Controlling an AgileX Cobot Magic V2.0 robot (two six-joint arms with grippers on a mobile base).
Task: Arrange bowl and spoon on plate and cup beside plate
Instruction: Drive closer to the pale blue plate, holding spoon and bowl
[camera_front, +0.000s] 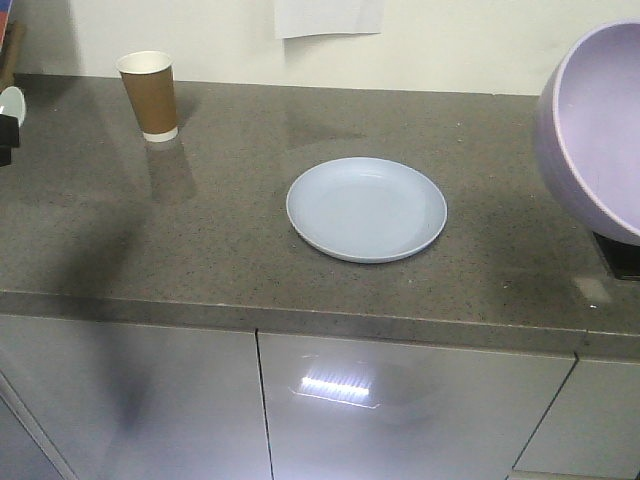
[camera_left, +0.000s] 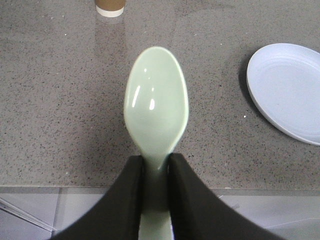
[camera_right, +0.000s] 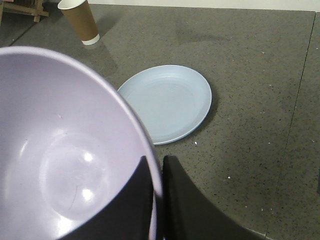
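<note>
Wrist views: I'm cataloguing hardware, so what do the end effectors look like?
The left end effector and right end effector each show two matte black fingers, wide at the base, tapering toward the tips. No cables or markings are visible.

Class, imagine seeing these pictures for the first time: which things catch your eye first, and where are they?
The lavender bowl fills the right wrist view, its rim pinched by the right gripper. The mint-green spoon juts from the left gripper above the grey counter. The pale blue plate lies bare mid-counter.

Front view high above counter (camera_front: 150, 230), wrist views close, angled down; all share plate (camera_front: 366, 209)
</note>
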